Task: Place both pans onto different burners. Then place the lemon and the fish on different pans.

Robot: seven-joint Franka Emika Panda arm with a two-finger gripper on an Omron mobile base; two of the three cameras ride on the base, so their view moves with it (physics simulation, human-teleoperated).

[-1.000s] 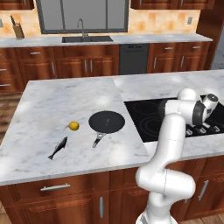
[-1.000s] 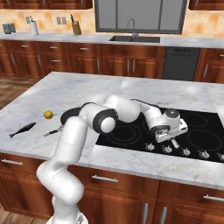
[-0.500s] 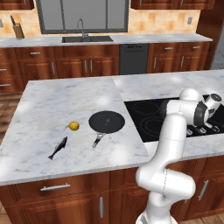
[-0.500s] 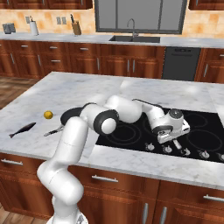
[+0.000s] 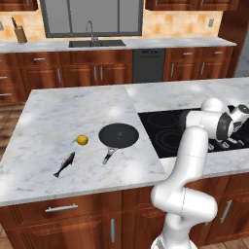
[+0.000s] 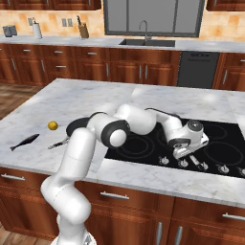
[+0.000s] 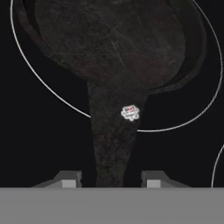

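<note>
Two black pans on record: one sitting on the marble counter, one lying on the glass cooktop under the tool.

The first pan [image 5: 118,135], round, shallow and matte black with a short straight greyish handle, is resting on the veined white marble counter [image 5: 58,116], left of the flat black glass cooktop [image 5: 163,127]. The second pan [image 7: 118,39], dark and faintly scratched, is lying inside a thin grey burner [image 7: 26,65] ring; its handle is carrying one small white sticker, too blurred to read. The tool [image 7: 109,180] is standing with its jaws apart, one grey tip on either side of that handle, apparently not touching it. One small, roundish yellow lemon [image 5: 82,140] and one slender dark grey fish [image 5: 64,164] are lying on the counter just left of the first pan.
</note>
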